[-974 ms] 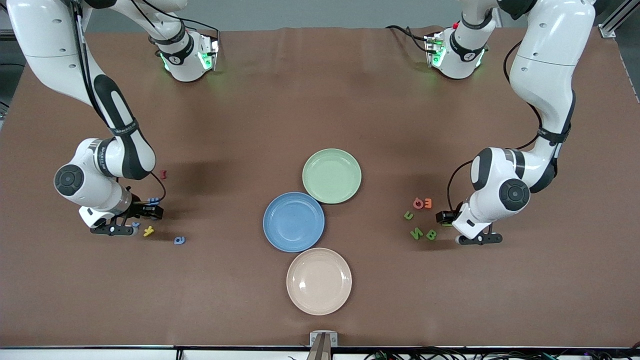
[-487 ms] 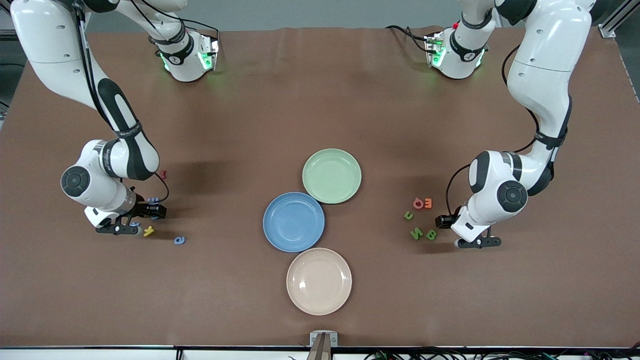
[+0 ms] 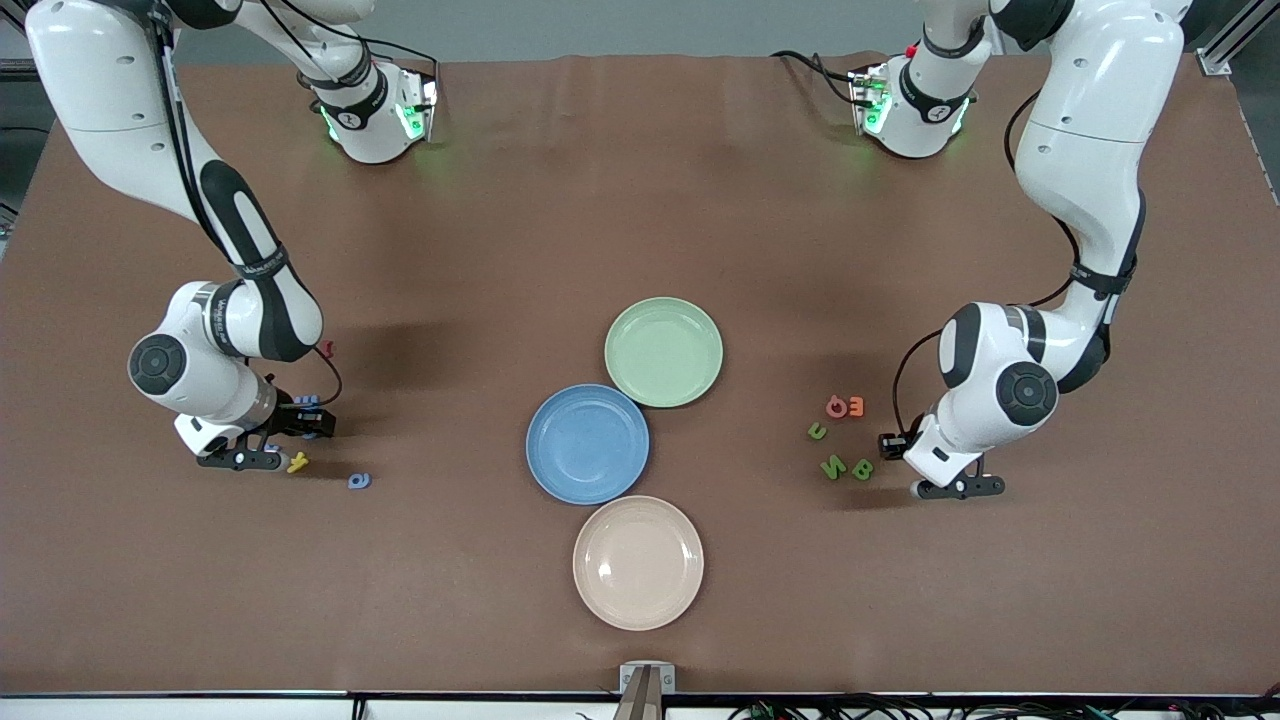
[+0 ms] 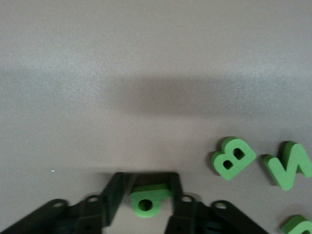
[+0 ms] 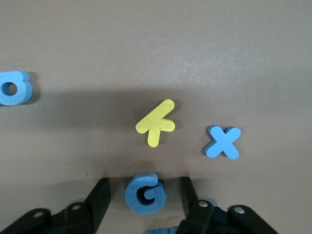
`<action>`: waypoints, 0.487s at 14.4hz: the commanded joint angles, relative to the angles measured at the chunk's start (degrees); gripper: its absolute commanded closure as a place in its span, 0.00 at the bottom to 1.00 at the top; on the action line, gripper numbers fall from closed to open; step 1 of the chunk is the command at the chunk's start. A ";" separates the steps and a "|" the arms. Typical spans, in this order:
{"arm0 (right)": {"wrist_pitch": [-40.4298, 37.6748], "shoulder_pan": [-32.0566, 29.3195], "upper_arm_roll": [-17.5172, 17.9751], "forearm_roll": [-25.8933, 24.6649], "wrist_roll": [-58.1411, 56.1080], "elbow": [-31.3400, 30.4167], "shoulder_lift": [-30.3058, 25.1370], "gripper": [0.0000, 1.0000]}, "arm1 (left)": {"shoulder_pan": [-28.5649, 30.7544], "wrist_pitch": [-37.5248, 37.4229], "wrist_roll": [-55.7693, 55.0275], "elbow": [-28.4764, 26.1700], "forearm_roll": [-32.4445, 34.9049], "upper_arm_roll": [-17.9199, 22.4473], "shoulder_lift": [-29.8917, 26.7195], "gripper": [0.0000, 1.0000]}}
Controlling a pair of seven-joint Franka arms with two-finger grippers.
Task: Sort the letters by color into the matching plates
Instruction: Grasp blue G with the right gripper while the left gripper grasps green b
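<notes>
Letters lie in two little groups on the brown table (image 3: 640, 200) — blue ones at the right arm's end, green ones at the left arm's end.

The left tool (image 4: 144, 197) is down low at the table beside the green group. Its two fingers (image 4: 116, 191) are closing on a small green letter (image 4: 147, 199) from both sides, but it is not yet holding that letter. A green B (image 4: 233, 158) and a green N (image 4: 289, 165) lie flat just beside it. One more green letter (image 3: 817, 431) lies near them, a bit farther from the front camera. A pink letter (image 3: 837, 407) and an orange letter (image 3: 856, 406) touch each other near the green ones.

The right tool (image 5: 144, 197) is low at the table too. Its fingers stand apart, one on each side of a blue G (image 5: 144, 193), and small gaps show — they do not touch it. A yellow letter (image 5: 156, 122) and a blue X (image 5: 223, 142) lie flat near the G. Another blue letter (image 5: 14, 88) lies well apart from them, toward the plates. A tiny red letter (image 3: 326, 348) lies farther from the front camera.

The green plate (image 3: 664, 351) and the blue plate (image 3: 587, 443) touch in the middle of the table. No letters are in them. A beige plate (image 3: 638, 562) sits just beside the blue one, nearer to the front camera.
</notes>
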 commanded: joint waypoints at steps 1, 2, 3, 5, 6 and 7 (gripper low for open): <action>0.36 0.12 0.28 1.02 -0.46 -0.57 -0.15 0.44 | -0.98 0.60 -1.00 0.50 -0.13 0.22 0.75 0.72; 0.19 0.03 0.28 1.02 -0.46 -0.57 -0.15 0.53 | -0.90 0.60 -1.00 0.50 -0.13 0.22 0.75 0.74; 0.01 0.03 0.28 1.02 -0.46 -0.57 -0.15 0.61 | -0.90 0.51 -1.00 0.58 -0.13 0.22 0.49 0.76; -0.08 0.03 0.28 1.02 -0.46 -0.57 -0.15 0.80 | -0.90 -0.01 -1.00 0.58 -0.13 0.13 -0.12 0.76; -0.08 0.03 0.28 1.02 -0.37 -0.57 -0.15 0.88 | -1.07 -0.02 -1.00 0.67 -0.13 0.22 -0.12 0.76; -0.08 0.03 0.28 1.02 -0.37 -0.57 -0.15 0.95 | -1.51 -0.02 -1.00 0.93 -0.13 0.22 -0.04 0.73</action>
